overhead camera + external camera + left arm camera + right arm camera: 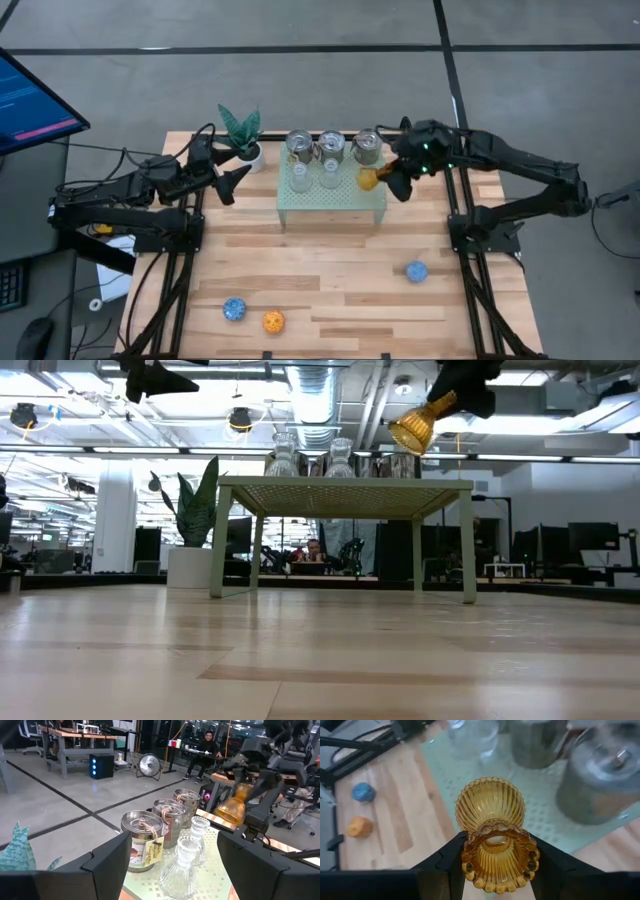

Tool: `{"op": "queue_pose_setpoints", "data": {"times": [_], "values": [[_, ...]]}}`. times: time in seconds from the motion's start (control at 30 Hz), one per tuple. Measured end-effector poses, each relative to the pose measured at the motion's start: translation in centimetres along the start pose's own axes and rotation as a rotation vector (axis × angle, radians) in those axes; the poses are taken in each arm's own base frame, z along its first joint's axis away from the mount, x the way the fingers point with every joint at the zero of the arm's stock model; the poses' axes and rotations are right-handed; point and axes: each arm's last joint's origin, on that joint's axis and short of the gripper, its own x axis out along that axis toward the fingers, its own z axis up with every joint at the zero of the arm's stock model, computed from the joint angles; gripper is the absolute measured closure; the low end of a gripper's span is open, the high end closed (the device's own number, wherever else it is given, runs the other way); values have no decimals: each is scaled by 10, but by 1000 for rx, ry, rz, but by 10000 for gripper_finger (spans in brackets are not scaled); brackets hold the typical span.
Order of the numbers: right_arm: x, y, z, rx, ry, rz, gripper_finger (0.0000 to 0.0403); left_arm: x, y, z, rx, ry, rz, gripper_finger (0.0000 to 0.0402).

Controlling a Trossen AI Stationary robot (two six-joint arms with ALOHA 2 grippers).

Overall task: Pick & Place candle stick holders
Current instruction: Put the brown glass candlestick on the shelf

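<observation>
Amber glass holder [492,837] clamped between the two dark fingers [442,860] of the right gripper [385,180], jaws partly closed against its ribbed stem, beaded rim nearest the wrist and the rounded cup pointing away past the fingertips. Held clear of everything, tilted, just above the right-hand end of the pale green perforated stand [335,205], not touching it. Beyond the fingertips on that stand: three silver metal holders [332,146] in a row, and two clear glass holders [314,174] just in front of them. Farther out past the fingers, down on the wooden table [330,265]: two blue balls [416,271] and one orange ball [273,322], well apart from the stand. Left gripper [232,183] raised beside the leafy plant in its white pot [243,135], fingers [107,857] spread wide and empty, aimed toward the stand with the silver and clear holders ahead of the fingertips.
</observation>
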Motion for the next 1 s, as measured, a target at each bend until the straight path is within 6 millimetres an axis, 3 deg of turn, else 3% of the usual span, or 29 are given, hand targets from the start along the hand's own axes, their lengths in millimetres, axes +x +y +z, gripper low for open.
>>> {"op": "queue_pose_setpoints", "data": {"times": [0.17, 0.57, 0.77, 1.0], "values": [[8, -7, 13, -30, 97, -56, 248, 0, 0, 0, -6, 0, 0, 105], [66, -4, 30, -125, 306, -92, 248, 0, 0, 0, -42, 1, 0, 105], [71, -2, 46, -171, 315, -145, 248, 0, 0, 0, -48, 2, 0, 105], [70, -4, 48, -192, 407, -197, 248, 0, 0, 0, -50, 1, 0, 105]]}}
